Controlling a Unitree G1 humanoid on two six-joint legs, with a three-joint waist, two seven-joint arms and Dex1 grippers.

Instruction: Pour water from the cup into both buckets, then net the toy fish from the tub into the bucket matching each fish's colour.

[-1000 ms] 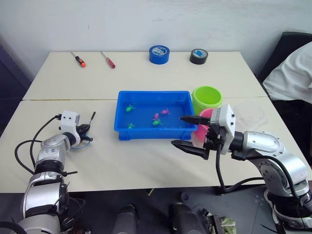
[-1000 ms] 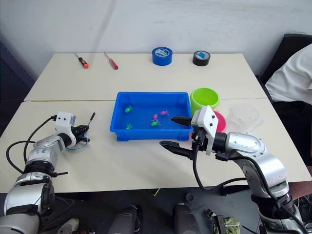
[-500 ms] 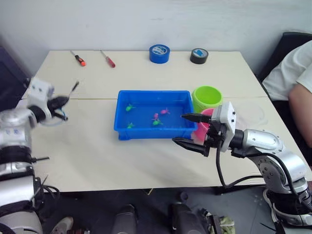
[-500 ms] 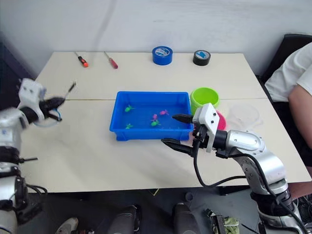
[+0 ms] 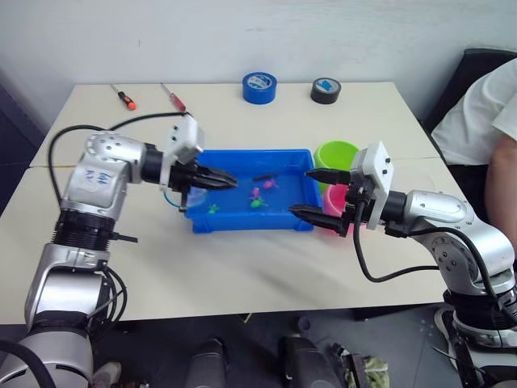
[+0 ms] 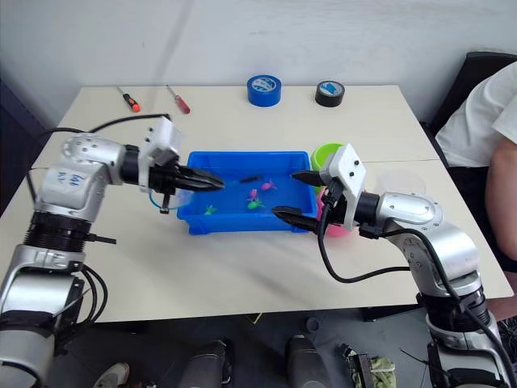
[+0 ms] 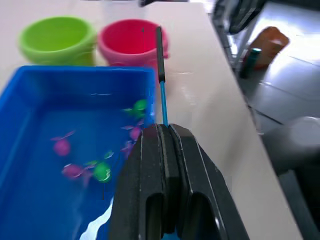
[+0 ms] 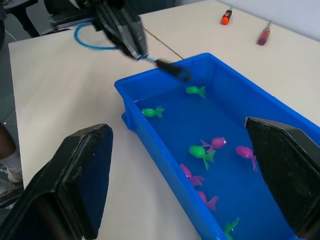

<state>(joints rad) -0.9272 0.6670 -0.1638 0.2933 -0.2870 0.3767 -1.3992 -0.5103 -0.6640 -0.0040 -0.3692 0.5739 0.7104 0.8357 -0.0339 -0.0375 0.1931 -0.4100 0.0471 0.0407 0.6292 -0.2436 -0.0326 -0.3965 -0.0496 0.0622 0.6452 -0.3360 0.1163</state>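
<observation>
Left gripper [image 7: 165,131] pinches net [image 7: 160,60] handle-first over tub [image 6: 194,220], apparently mis-held for scooping; right gripper [image 6: 297,193] spread.

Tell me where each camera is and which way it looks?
Left and right eye views: on the head, looking forward and down at the tub; both arms show, left gripper and right gripper.
Left wrist view: on the left wrist, looking along its shut fingers and the net handle, across the tub to the green bucket and pink bucket.
Right wrist view: on the right wrist, looking between its open fingers into the tub.
Shared: every view shows the tub and fish.
</observation>
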